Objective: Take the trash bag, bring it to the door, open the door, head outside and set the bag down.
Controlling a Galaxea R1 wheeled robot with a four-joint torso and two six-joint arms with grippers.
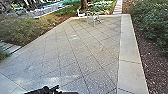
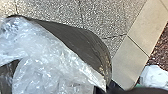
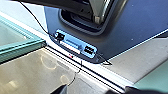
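Against grey paving (image 2: 102, 15) near its pale concrete edge (image 2: 131, 62), see clear, crinkled plastic trash bag (image 2: 50, 65). Likely light, soft, slippery; best grasped where bunched. Cannot tell either pincer's opening or hold.

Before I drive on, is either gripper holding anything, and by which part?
That can't be told: a clear plastic bag shows large in the left wrist view, but no hold on it can be made out.
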